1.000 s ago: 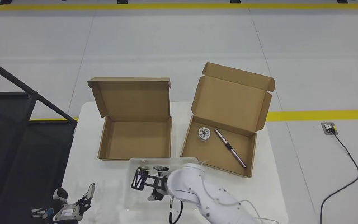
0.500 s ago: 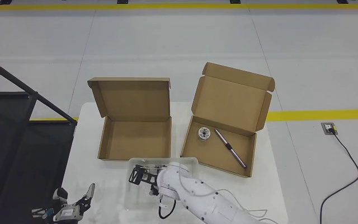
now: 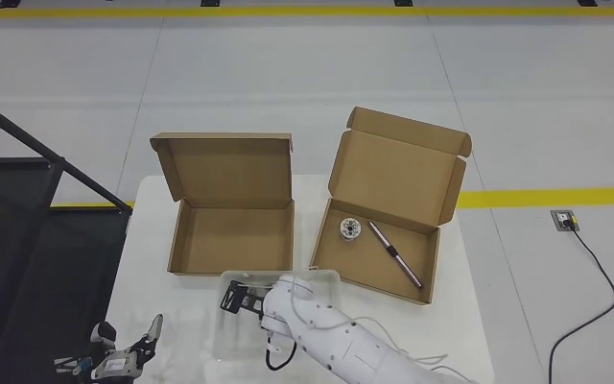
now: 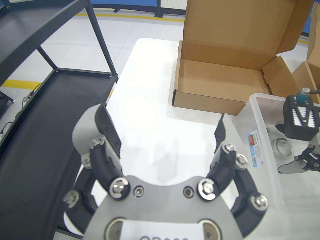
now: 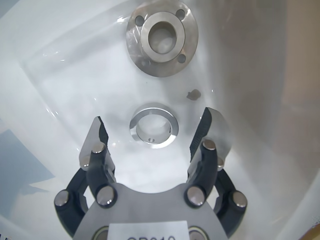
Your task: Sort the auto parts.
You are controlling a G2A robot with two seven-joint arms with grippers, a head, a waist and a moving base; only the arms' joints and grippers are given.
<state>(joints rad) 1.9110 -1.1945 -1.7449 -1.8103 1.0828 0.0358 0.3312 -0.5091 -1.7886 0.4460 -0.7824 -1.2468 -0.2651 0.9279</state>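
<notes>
Left gripper (image 4: 161, 118) hangs over the white table (image 4: 150, 88), fingers spread apart. A black rack (image 4: 50, 88) stands just left of the table. Farther off sits an open cardboard box (image 4: 220, 81). To the right is a clear bin (image 4: 257, 116) — inside it, the right gripper (image 4: 297, 161) beside a metal ring (image 4: 282, 147).

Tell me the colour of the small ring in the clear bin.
Shiny silver ring, clearest in the right wrist view.

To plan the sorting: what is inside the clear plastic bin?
Inside the bin lie a flanged metal disc, a metal ring and a brown speck, with the open right end effector over the ring. The right arm covers the rest of its floor.
</notes>
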